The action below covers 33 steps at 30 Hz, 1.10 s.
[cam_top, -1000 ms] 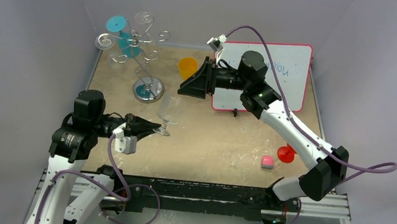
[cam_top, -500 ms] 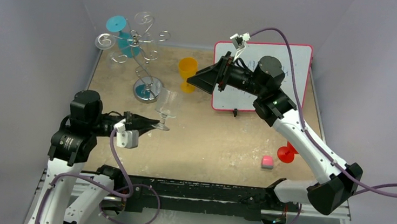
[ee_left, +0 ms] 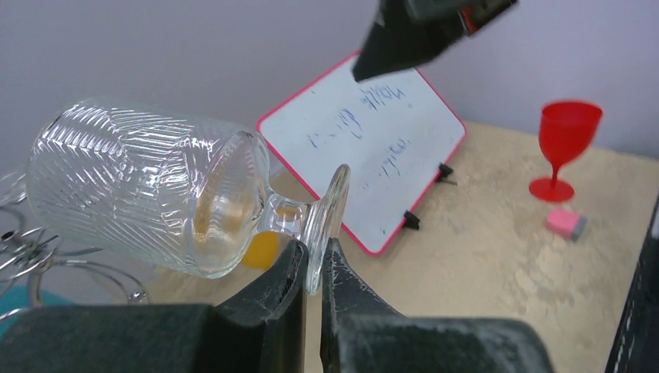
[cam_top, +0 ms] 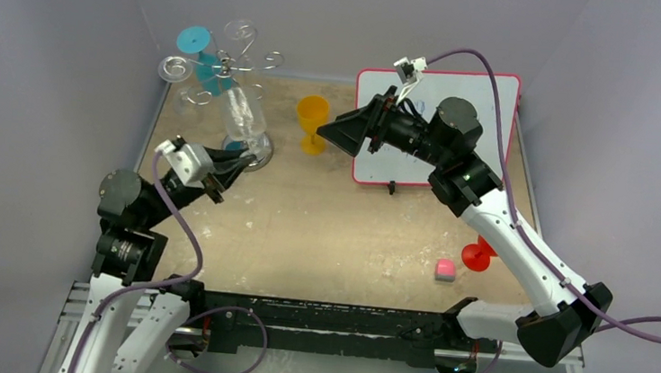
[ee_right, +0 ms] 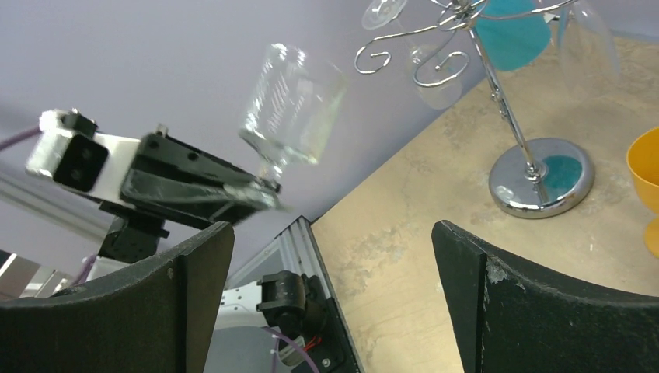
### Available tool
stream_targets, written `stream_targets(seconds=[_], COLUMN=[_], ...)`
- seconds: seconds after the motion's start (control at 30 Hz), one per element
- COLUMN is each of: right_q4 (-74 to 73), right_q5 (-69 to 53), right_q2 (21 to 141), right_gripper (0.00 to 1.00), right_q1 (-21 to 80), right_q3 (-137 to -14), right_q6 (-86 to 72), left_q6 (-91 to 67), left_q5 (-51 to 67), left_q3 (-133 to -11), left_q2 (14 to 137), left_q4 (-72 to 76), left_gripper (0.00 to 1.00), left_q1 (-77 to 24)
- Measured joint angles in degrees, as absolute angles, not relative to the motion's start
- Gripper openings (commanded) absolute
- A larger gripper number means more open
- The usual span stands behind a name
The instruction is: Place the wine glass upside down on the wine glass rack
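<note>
The clear ribbed wine glass (cam_top: 243, 117) is held in the air, tilted, bowl toward the silver wire rack (cam_top: 228, 74). My left gripper (cam_top: 228, 165) is shut on its round foot (ee_left: 329, 219); the bowl (ee_left: 148, 198) lies on its side in the left wrist view. The rack's shiny round base (cam_top: 251, 151) stands just behind the glass. In the right wrist view the glass (ee_right: 291, 105) is left of the rack (ee_right: 497, 85) and apart from it. My right gripper (cam_top: 339, 134) is open and empty, raised near the whiteboard. Its fingers (ee_right: 179, 311) stand wide apart.
A teal glass (cam_top: 202, 49) and clear glasses (ee_right: 435, 78) hang on the rack. An orange glass (cam_top: 312, 120) stands right of the rack's base. A pink-framed whiteboard (cam_top: 459, 117) stands at the back right. A red glass (cam_top: 477, 255) and a pink eraser (cam_top: 445, 269) sit front right.
My left arm has lifted the clear glass and swung it back and left to the rack, tipping it over. My right arm has drawn back to the right and risen a little.
</note>
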State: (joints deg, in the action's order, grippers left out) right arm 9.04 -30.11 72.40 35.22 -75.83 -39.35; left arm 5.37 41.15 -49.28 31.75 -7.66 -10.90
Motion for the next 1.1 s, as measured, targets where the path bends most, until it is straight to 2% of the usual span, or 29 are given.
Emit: stream_targets(seconds=[0.23,0.4,0.53,0.83,1.1], right_q4=[8.73,8.16,7.57,6.07,5.65], right_q5=[-28.91,-28.01,-27.55,-26.24,-24.95], right_q2=[72.36,72.36,72.36,72.34,71.18], right_gripper=[1.0,1.0,1.0,1.0,1.0], right_q1=[35.22,35.22,35.22,35.22,35.22], right_q3=[-75.83,-75.83,-75.83,-75.83,-75.72], right_q6=[-38.3,-37.8,-37.28,-35.77,-34.81], left_q6=[-17.85,-32.27,-41.25,-56.69,-66.28], left_q5=[21.04,6.44,-0.71,-5.67,-5.74], left_q3=[-50.24,-59.53,-65.98,-72.93,-73.52], left_q2=[29.52,33.69,36.73,41.28,42.35], left_q4=[-1.96,-10.37,-17.63,-36.69,-43.35], left_gripper=[0.0,0.0,0.0,0.0,0.0], left_q1=[-10.9,-10.9,-10.83,-10.79,-10.76])
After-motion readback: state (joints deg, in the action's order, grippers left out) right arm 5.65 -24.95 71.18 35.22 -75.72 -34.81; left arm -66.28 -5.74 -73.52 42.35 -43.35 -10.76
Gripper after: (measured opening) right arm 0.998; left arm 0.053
